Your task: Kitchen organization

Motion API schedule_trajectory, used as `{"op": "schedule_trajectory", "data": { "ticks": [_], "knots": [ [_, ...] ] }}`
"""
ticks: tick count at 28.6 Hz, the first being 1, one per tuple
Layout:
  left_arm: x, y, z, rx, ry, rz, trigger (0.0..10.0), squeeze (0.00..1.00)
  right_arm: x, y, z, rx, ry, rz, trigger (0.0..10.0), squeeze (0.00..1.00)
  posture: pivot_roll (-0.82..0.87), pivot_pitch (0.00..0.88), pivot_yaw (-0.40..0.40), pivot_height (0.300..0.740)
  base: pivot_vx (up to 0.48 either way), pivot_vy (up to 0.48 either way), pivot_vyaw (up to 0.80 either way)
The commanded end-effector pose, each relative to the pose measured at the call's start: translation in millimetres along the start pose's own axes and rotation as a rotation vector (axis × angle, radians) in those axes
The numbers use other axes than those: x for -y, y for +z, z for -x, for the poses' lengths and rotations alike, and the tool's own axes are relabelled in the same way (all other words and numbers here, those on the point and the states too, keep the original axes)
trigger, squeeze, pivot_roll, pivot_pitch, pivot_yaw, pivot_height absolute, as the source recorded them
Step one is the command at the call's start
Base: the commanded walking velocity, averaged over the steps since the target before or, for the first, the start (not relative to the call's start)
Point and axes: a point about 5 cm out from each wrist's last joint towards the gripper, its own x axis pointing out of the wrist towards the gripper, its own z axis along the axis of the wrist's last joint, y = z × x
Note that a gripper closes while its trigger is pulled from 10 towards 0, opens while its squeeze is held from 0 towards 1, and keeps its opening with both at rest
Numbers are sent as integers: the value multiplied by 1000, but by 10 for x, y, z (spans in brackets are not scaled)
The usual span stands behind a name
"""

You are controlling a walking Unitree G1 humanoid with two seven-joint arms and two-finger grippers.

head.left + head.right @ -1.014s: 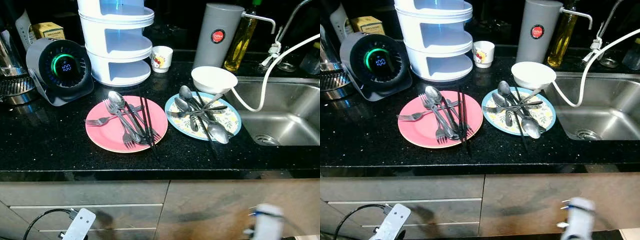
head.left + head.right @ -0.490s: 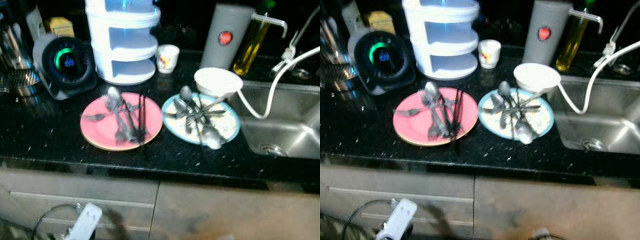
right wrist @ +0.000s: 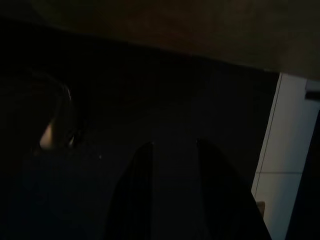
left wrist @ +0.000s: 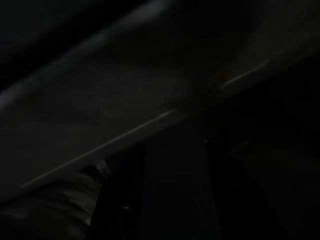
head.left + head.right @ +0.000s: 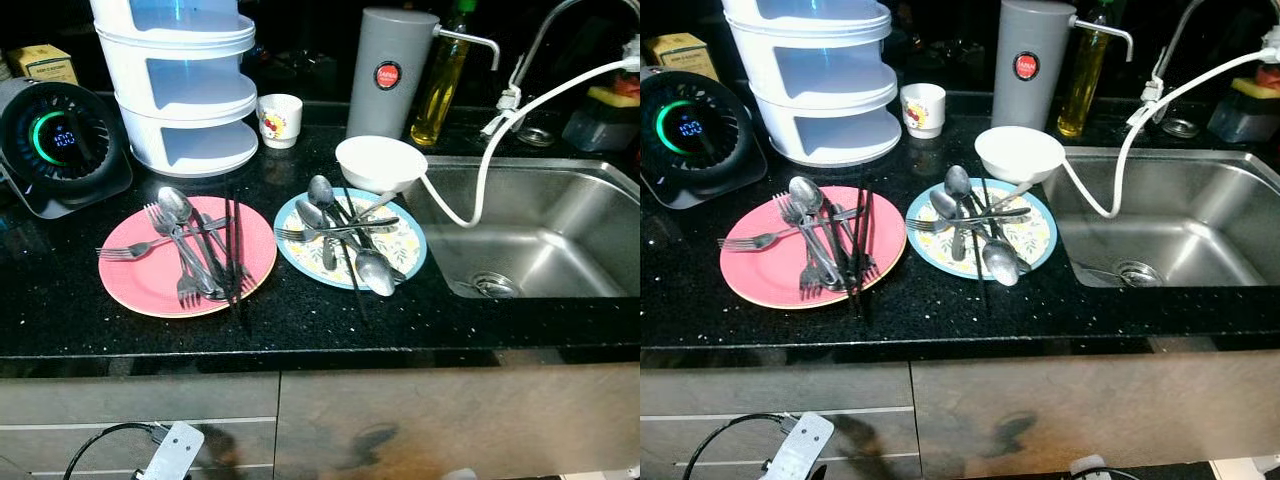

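Note:
A pink plate lies on the black counter with forks and a spoon and black chopsticks piled on it. To its right, a blue patterned plate carries several spoons and a fork. A white bowl stands just behind that plate, by the sink. My left arm hangs low in front of the drawers, and its gripper is a dark shape. My right gripper hangs open over dark floor, holding nothing.
A steel sink with a white hose is on the right. Along the back stand a white tiered rack, a small cup, a grey flask and an oil bottle. A round black appliance sits far left.
The camera has swung right and steadied, so the whole counter sits further left and is sharp again. The plates and cutlery have not moved. The right arm's silver part has dropped to the lower edge.

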Motion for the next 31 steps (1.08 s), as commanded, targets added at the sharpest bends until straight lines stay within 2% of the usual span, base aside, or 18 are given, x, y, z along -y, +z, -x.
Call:
{"op": "schedule_trajectory", "data": {
  "ticks": [1, 5, 8, 9, 12, 13, 14, 15, 16, 17, 19, 20, 23, 24, 26, 28, 30, 31],
  "knots": [
    [8, -17, 27, 17, -25, -22, 10000, 0, 19, -24, 6, -8, -8, -23, 10000, 0, 25, 36, -42, 740, 0, 0, 0],
    [-28, 83, 106, 120, -86, -80, 10000, 0, 37, -25, 5, -12, -6, -11, 10000, 0, 54, 37, -48, 740, 0, 0, 0],
    [-245, 207, 282, 202, -133, -103, 10000, 0, 39, -17, 2, -13, 2, 1, 10000, 0, 69, 38, -51, 740, 0, 0, 0],
    [-245, 207, 282, 202, -133, -103, 10000, 0, 39, -17, 2, -13, 2, 1, 10000, 0, 69, 38, -51, 740, 0, 0, 0],
    [-334, 338, 499, 262, -250, -148, 10000, 0, 39, 2, -4, -9, 1, -1, 10000, 0, 88, 37, -47, 740, 0, 0, 0],
    [-334, 338, 499, 262, -250, -148, 10000, 0, 39, 2, -4, -9, 1, -1, 10000, 0, 88, 37, -47, 740, 0, 0, 0],
    [-313, 379, 592, 281, -329, -177, 10000, 0, 37, 20, -9, -5, 1, -3, 10000, 0, 94, 34, -48, 740, 0, 0, 0],
    [-313, 379, 592, 281, -329, -177, 10000, 0, 37, 20, -9, -5, 1, -3, 10000, 0, 94, 34, -48, 740, 0, 0, 0],
    [-272, 408, 719, 294, -433, -211, 10000, 0, 35, 44, -16, 0, 1, -4, 10000, 0, 96, 32, -49, 740, 0, 0, 0],
    [-272, 408, 719, 294, -433, -211, 10000, 0, 35, 44, -16, 0, 1, -4, 10000, 0, 96, 32, -49, 740, 0, 0, 0],
    [-213, 443, 1038, 303, -655, -262, 10000, 0, 33, 81, -26, 8, 2, -2, 10000, 0, 98, 32, -51, 740, 0, 0, 0],
    [-213, 443, 1038, 303, -655, -262, 10000, 0, 33, 81, -26, 8, 2, -2, 10000, 0, 98, 32, -51, 740, 0, 0, 0],
    [-275, 581, 1497, 349, -893, -363, 10000, 0, 44, 103, -33, 10, 1, 6, 10000, 0, 111, 36, -57, 740, 0, 0, 0],
    [-275, 581, 1497, 349, -893, -363, 10000, 0, 44, 103, -33, 10, 1, 6, 10000, 0, 111, 36, -57, 740, 0, 0, 0],
    [-320, 641, 1601, 361, -932, -420, 10000, 0, 49, 107, -34, 10, 0, 7, 10000, 0, 111, 36, -57, 740, 0, 0, 0],
    [-371, 706, 1695, 364, -962, -550, 10000, 0, 56, 114, -36, 10, -3, 3, 10000, 0, 115, 37, -55, 740, 0, 0, 0],
    [-371, 706, 1695, 364, -962, -550, 10000, 0, 56, 114, -36, 10, -3, 3, 10000, 0, 115, 37, -55, 740, 0, 0, 0],
    [-396, 739, 1737, 357, -971, -620, 10000, 0, 54, 121, -38, 11, -4, -3, 10000, 0, 120, 37, -51, 740, 0, 0, 0]
  ]
}}
